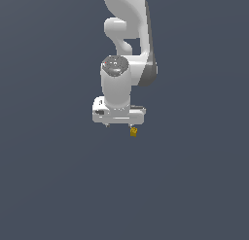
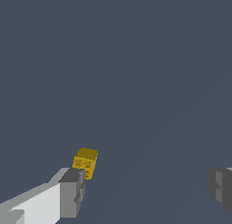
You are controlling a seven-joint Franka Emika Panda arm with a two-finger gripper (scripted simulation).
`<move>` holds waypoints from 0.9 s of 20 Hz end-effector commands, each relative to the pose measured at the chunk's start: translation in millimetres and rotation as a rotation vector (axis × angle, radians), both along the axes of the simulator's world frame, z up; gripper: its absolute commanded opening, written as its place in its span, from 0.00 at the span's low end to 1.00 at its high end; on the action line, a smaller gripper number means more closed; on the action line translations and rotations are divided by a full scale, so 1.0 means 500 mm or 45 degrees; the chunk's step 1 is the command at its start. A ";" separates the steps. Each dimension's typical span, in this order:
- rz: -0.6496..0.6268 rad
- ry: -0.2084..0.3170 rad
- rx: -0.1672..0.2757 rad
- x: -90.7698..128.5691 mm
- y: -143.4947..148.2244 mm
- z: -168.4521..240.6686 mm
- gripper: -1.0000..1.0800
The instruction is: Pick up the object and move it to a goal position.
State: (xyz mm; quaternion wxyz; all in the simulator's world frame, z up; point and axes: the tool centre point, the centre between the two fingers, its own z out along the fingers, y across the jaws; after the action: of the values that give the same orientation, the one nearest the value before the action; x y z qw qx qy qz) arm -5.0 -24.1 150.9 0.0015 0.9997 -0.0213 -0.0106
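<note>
The object, a tiny mustard-yellow block (image 1: 133, 131) with small darker marks on one face, lies on the dark grey surface. It also shows in the wrist view (image 2: 85, 163). My white gripper (image 1: 118, 124) hangs pointing down just over it. In the exterior view the block sits right under the fingertip on that view's right. In the wrist view the gripper (image 2: 147, 191) is wide open and empty. The block lies close by the tip of one grey finger (image 2: 71, 193), not in the gap between the two. The other finger (image 2: 222, 189) is far off it.
The white arm (image 1: 127, 35) rises above the gripper to the top of the exterior view. A plain dark grey floor (image 1: 53, 176) lies all around. No goal marker shows in either view.
</note>
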 end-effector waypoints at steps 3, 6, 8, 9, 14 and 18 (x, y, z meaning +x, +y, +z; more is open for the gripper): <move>-0.007 -0.004 -0.003 0.002 -0.007 0.001 0.96; -0.045 -0.022 -0.017 0.010 -0.040 0.005 0.96; -0.068 -0.033 -0.026 0.015 -0.061 0.008 0.96; -0.074 -0.036 -0.028 0.016 -0.067 0.008 0.96; -0.073 -0.036 -0.027 0.015 -0.065 0.008 0.96; -0.084 -0.036 -0.025 0.011 -0.052 -0.003 0.96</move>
State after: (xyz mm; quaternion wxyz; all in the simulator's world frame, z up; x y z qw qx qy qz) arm 1.6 -53.3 152.0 0.0112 0.9985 -0.0531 0.0040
